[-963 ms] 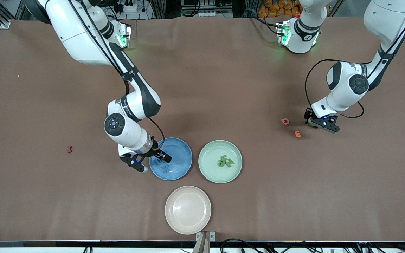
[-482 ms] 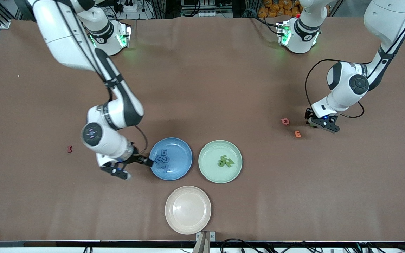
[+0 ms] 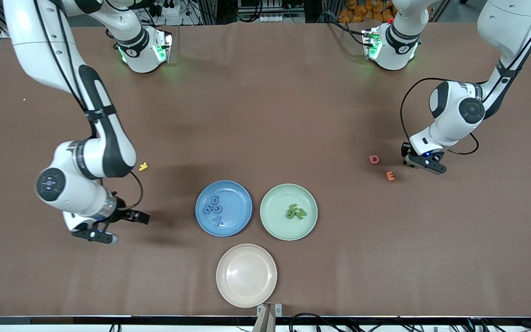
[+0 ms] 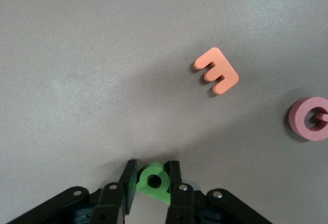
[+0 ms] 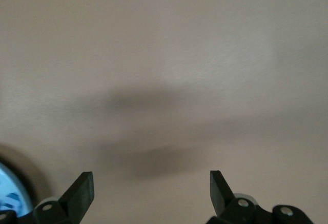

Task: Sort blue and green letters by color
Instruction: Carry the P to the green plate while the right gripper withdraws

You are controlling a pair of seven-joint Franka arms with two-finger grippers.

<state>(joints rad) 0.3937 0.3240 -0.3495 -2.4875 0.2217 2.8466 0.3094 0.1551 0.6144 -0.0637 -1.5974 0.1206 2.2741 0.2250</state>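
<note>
Blue plate (image 3: 233, 220): blue letters (image 3: 215, 210) in | green plate (image 3: 274, 226) beside: three green letters (image 3: 296, 212) | left gripper (image 4: 152, 187) clamps green P (image 4: 154, 181), undelivered | right gripper (image 5: 151, 188) spread, empty

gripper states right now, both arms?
Left gripper: closed on a green letter, beside the orange E.
Right gripper: open, empty, over bare table near the blue plate.

Three plates (image 3: 238, 202) — four blue letters (image 3: 219, 221), four green letters (image 3: 295, 212), four stray letters (image 3: 390, 175)
</note>
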